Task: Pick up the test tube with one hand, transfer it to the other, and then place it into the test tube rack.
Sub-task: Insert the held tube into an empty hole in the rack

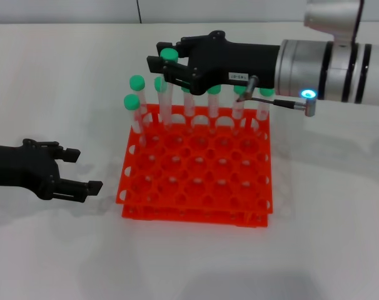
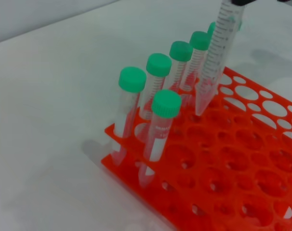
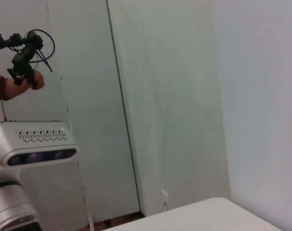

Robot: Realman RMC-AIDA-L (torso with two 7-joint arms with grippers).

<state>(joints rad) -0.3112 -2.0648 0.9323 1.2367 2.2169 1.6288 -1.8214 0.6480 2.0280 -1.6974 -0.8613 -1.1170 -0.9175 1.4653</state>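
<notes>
White tabletop (image 1: pixel 64 75) carries the orange rack (image 1: pixel 196 181). Over the rack's back rows the right gripper (image 1: pixel 167 69) pinches the tube (image 2: pixel 216 53), tip just above a hole (just lifted out); next comes carrying it sideways toward the rack's left-back corner. Left of the rack, the left gripper (image 1: pixel 83 169) waits spread.

Bright orange-red plastic rack (image 1: pixel 196 181); clear plastic tubes with green screw caps (image 2: pixel 158 64); black claws (image 1: pixel 167 69); white tabletop (image 1: pixel 52 75).
</notes>
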